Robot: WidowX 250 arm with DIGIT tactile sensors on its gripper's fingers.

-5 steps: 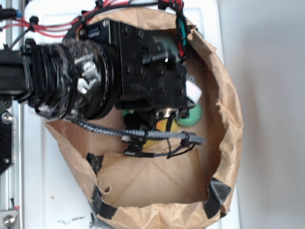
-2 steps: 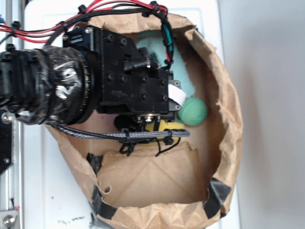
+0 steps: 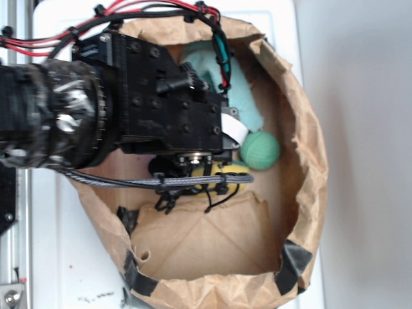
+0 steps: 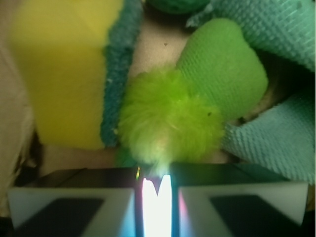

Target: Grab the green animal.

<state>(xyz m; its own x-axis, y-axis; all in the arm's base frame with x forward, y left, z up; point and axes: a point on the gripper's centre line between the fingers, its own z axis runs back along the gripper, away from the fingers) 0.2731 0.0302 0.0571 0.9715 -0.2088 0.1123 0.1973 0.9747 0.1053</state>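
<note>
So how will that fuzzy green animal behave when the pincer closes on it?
The green animal looks plush, with a fluffy tuft and a smooth cloth lump, so it will probably squash rather than resist. It is likely light. The fuzz may slip, and the yellow sponge pressed against it could drag along. The pincer is open only a narrow gap.

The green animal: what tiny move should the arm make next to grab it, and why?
Probably squeeze the fingers fully shut before lifting: the green animal has its fuzzy tuft reaching into the narrow gap between them, though I cannot tell whether it is pinched.
</note>
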